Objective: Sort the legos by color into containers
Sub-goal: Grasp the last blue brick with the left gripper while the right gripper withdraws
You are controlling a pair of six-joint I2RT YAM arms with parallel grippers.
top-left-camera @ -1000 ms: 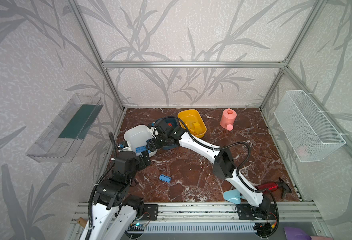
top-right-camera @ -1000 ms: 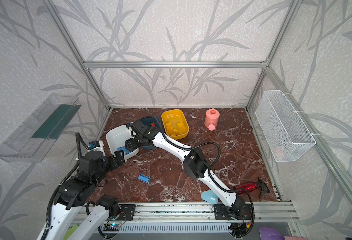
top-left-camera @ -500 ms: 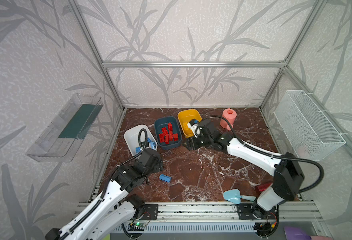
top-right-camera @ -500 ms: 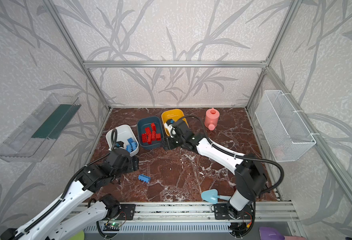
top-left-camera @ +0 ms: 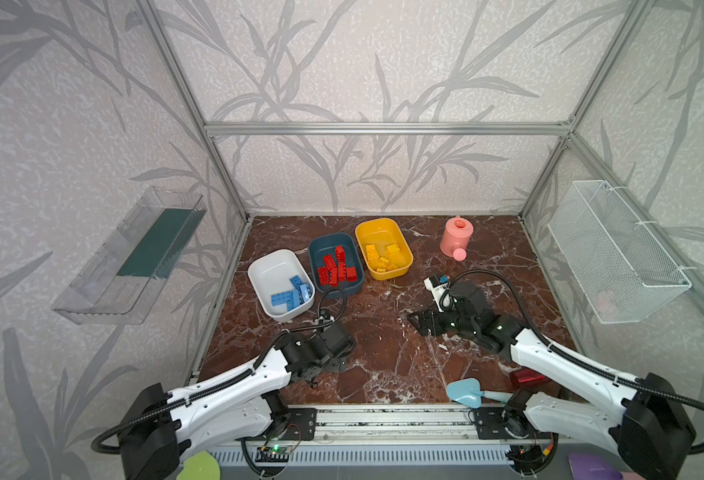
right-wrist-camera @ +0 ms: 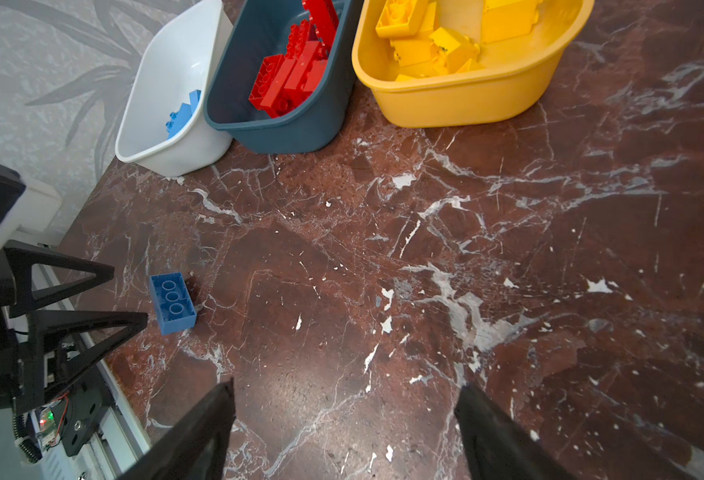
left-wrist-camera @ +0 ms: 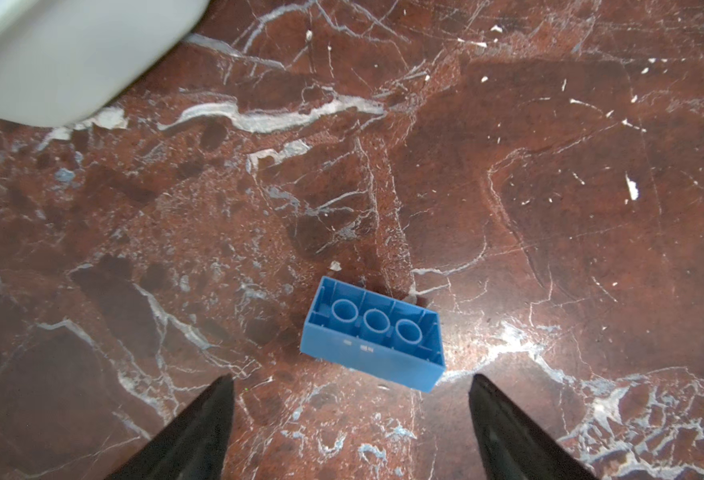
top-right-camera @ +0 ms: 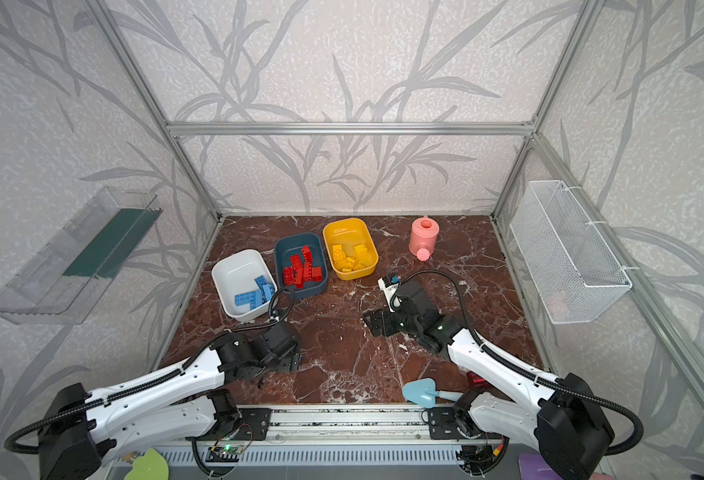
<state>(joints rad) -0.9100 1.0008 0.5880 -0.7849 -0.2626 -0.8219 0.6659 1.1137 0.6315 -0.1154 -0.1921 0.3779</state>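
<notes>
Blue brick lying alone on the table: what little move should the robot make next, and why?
Probably lower the left gripper so its open jaws straddle the blue brick, ready to close. It looks like the only brick outside a tub, it lies hollow side up just ahead of that gripper, and the other blue bricks sit in the white tub.

Three tubs (top-left-camera: 273, 270), one loose blue brick (left-wrist-camera: 373, 334), one pink watering can (top-left-camera: 457, 237), roughly six red bricks (top-left-camera: 336, 268).
</notes>
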